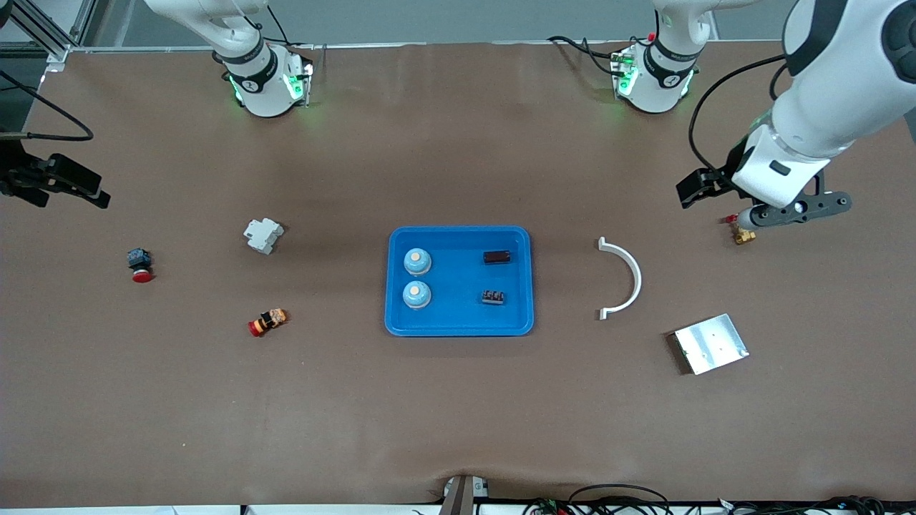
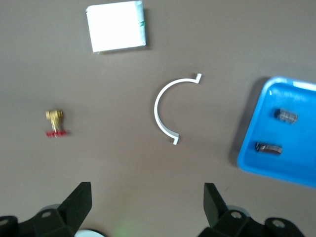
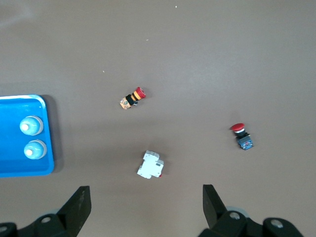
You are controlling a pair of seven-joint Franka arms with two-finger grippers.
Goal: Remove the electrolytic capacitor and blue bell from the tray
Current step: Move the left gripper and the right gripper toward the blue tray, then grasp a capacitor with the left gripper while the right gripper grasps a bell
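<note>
A blue tray sits mid-table. In it, two pale blue bells stand on the side toward the right arm. Two dark capacitors lie on the side toward the left arm. The left wrist view shows the capacitors and the tray. The right wrist view shows the bells. My left gripper hangs open and empty above the table by a brass valve. My right gripper hangs open and empty over the right arm's end.
Toward the left arm's end lie a white arc, a brass valve and a metal plate. Toward the right arm's end lie a white breaker, a red push button and a yellow-red button.
</note>
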